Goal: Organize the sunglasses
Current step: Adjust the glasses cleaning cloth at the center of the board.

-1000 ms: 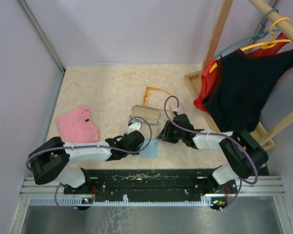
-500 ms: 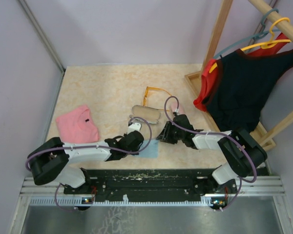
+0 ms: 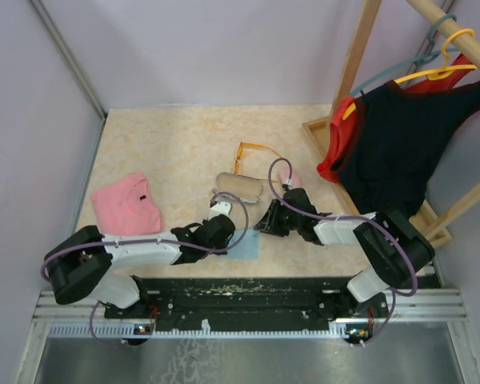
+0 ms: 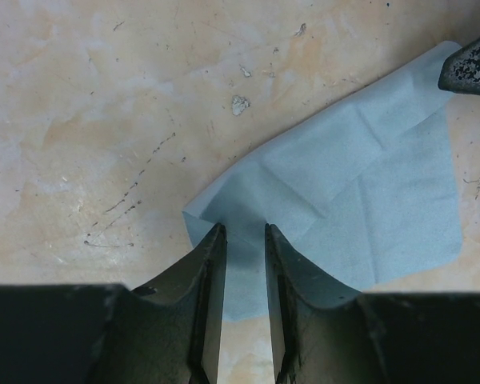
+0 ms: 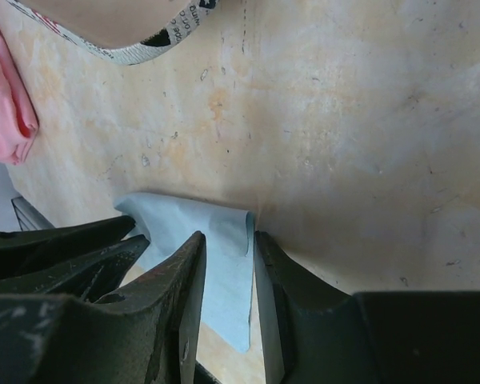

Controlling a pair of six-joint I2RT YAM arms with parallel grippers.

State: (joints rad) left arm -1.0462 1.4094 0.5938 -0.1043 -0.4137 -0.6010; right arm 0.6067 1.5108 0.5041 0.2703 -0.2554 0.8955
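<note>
Narrowly parted left pincer (image 4: 243,232) straddling a corner of thin pale-blue cloth (image 4: 368,192), gripping nothing. Orange translucent-framed sunglasses (image 3: 241,156) well beyond, on beige marbled bench (image 3: 168,144). Slightly open right pincer (image 5: 229,238) around opposite corner. Pinch both corners fully before lifting.

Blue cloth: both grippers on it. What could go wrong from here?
1. The left gripper straddles a corner of the blue cloth and the right gripper a curled edge, jaws apart; the thin cloth may slip or bunch on closing.
2. Both work close together over one cloth, so they could collide or pull against each other.
3. The printed case lies near the right gripper; a swing might knock it.
</note>
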